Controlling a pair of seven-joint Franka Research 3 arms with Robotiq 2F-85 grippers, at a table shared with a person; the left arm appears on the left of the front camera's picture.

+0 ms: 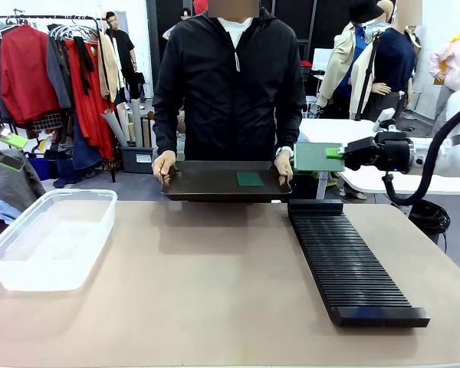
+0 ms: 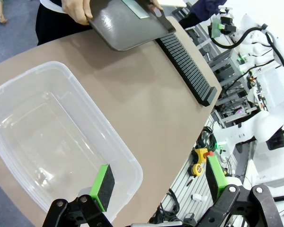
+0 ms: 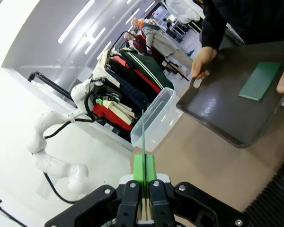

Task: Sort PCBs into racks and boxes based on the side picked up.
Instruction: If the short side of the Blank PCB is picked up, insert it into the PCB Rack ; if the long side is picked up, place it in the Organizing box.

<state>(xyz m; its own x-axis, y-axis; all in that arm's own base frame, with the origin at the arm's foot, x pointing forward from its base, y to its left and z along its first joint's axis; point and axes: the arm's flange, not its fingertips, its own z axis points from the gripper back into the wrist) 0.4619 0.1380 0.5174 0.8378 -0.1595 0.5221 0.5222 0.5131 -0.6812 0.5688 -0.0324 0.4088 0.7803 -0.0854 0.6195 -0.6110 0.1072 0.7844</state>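
Right now the right end effector (image 1: 336, 153) is clamped on one PCB (image 1: 317, 156), pinching it by an edge. The board hangs in the air above the far end of the rack (image 1: 351, 264). From the right wrist it appears edge-on, as a thin green line rising from between the pressed green pads (image 3: 144, 166). The rack lies lengthwise on the right half of the counter (image 1: 215, 291).

Just beside the held board, a person at the far side grips a black tray (image 1: 207, 184) with both hands, one hand (image 1: 163, 164) at each end. The tray sits level over the counter's far edge, close to the head of the rack. A second PCB (image 1: 250, 179) lies flat on it, right of its middle.

The left end effector (image 2: 157, 164) has its jaws spread wide with nothing between them. It is poised over the near rim of the clear box (image 2: 52, 137), which stands on the left side of the counter, well apart from the rack. A clothes rail (image 1: 38, 69) with red and grey garments stands behind the box.
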